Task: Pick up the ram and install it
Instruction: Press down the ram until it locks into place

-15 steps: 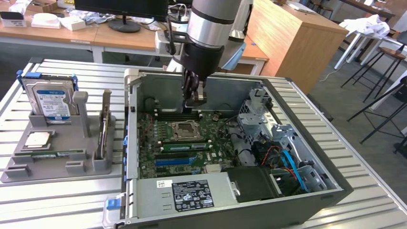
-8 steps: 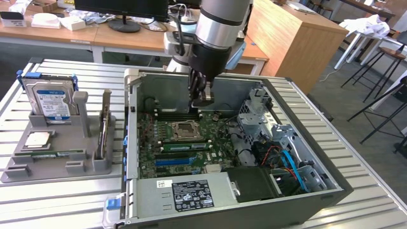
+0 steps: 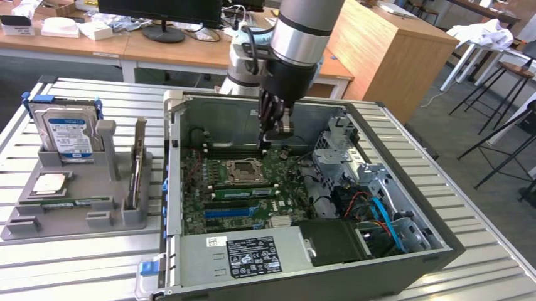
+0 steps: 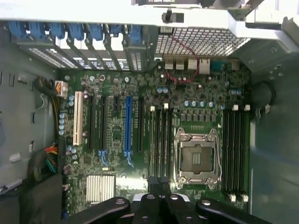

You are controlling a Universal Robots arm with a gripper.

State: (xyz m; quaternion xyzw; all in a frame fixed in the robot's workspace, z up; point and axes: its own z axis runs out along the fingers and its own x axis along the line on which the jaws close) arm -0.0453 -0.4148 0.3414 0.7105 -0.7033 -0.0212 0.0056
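The ram [image 3: 71, 202], a long thin green stick, lies in the front groove of the grey holder [image 3: 25, 222] on the exterior view's left, far from the arm. My gripper [image 3: 275, 133] hangs above the open computer case [image 3: 418, 263], high over the motherboard [image 3: 219, 216]. In the wrist view its fingers [image 4: 150, 199] meet, shut, over the end of the dark memory slots [image 4: 159, 140] beside the empty socket [image 4: 196, 158]. I cannot make out anything between them.
A blue-labelled hard drive [image 3: 67, 135], a square silver chip [image 3: 50, 183] and an upright thin board [image 3: 137, 166] also stand in the holder. The case holds a power supply [image 3: 251, 254], a drive cage [image 3: 339, 153] and red and blue cables [image 3: 377, 210]. Desks stand behind.
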